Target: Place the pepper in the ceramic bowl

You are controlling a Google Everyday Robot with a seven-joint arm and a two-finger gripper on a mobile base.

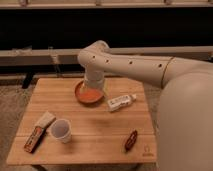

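Wood-plank worktop [95, 125], seen from the front and slightly above, with the cream-coloured robot arm [135, 65] that I am driving entering from the right. The arm bends down over the worktop, where its pincer [93, 85] hangs high up, hiding the far part of the shallow round orange ceramic bowl with a darker brown rim [89, 102]. The pincer is open. The small, slim, glossy, dark red-brown pepper [131, 140] lies on the bare wood near the front right corner, well apart from both bowl and pincer. A white capped tube [121, 102] lies just to the right of the bowl. At front left a white paper cup [61, 130] stands upright. Beside it, further left, lie a flat orange-and-black rectangular bar [34, 138] and a pale flat packet [46, 119].
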